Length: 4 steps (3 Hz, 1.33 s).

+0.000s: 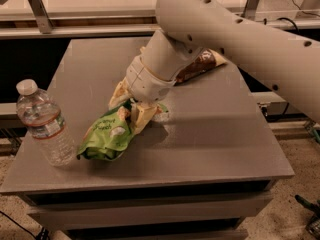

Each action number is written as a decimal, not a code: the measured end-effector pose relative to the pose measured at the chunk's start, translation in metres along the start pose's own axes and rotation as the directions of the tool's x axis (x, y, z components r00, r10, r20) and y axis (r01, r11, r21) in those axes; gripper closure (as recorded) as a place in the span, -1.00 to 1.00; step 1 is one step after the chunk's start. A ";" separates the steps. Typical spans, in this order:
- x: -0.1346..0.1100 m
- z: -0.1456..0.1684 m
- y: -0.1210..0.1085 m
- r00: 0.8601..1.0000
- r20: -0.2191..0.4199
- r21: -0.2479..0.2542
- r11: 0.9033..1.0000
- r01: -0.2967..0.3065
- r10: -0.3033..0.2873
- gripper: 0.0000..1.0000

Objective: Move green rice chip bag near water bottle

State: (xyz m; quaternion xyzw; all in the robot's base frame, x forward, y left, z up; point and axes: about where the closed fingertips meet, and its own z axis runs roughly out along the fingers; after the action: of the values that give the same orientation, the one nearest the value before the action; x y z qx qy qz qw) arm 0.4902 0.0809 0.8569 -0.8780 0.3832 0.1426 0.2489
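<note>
The green rice chip bag (106,135) lies crumpled on the grey table (210,134), front left. Its upper end sits between my gripper's (131,106) pale yellow fingers (143,116), which are opening to release it. The white arm reaches in from the upper right and ends at the gripper's wrist, in plain view. The water bottle (44,123) stands upright near the table's left front edge. It is a short gap to the left of the bag's lower end and does not touch it.
A brown-and-tan snack bag (200,66) lies at the table's far right, partly hidden behind the arm. Metal rails and another table top run along the back. The floor drops away past the table's right and front edges.
</note>
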 end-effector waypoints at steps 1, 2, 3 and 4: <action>-0.001 0.001 0.000 1.000 0.000 -0.001 1.000 0.003 -0.003 -0.77; -0.003 0.001 0.000 1.000 0.000 -0.003 1.000 0.005 -0.005 -1.00; -0.004 -0.003 0.003 1.000 -0.006 0.009 1.000 0.008 -0.008 -1.00; -0.009 -0.036 0.010 0.999 -0.045 0.047 0.999 0.018 -0.016 -1.00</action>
State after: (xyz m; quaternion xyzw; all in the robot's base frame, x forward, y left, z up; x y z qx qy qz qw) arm 0.4786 0.0613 0.8876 -0.8780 0.3845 0.1118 0.2624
